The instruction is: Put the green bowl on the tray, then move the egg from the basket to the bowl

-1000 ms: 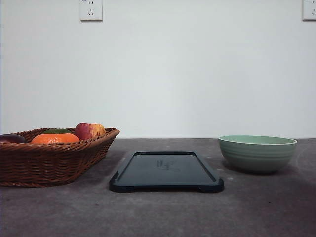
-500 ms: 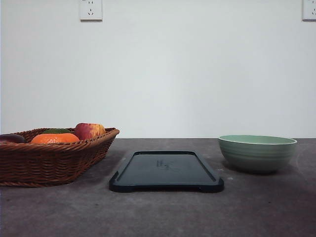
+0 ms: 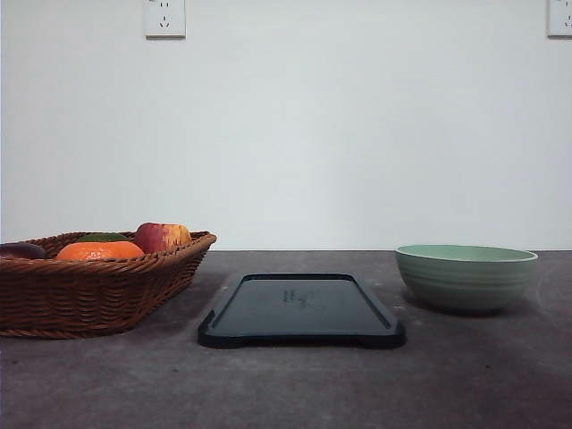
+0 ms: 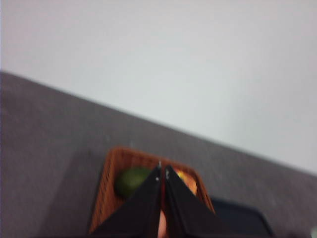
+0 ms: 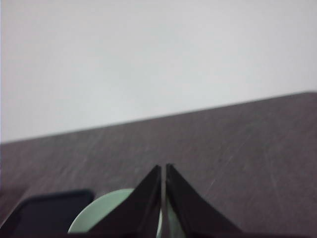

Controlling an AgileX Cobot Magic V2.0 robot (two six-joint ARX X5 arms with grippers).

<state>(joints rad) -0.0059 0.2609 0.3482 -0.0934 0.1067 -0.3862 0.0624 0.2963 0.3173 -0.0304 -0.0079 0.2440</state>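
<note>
While nothing shifted since a second earlier, hung clenched and empty: right fingers [image 5: 163, 171] short of the green bowl [image 5: 101, 213], left fingers [image 4: 162, 171] short of the basket [image 4: 111, 178]; task unstarted.

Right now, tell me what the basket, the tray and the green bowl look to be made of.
The basket: brown woven wicker, matte, with visible strands and a braided rim. The tray: probably plastic, dark blackish-teal, smooth with a slight sheen and rounded moulded corners. The green bowl: likely glazed ceramic, possibly melamine; pale sage, fine ridges, soft gloss, lighter rim.
</note>
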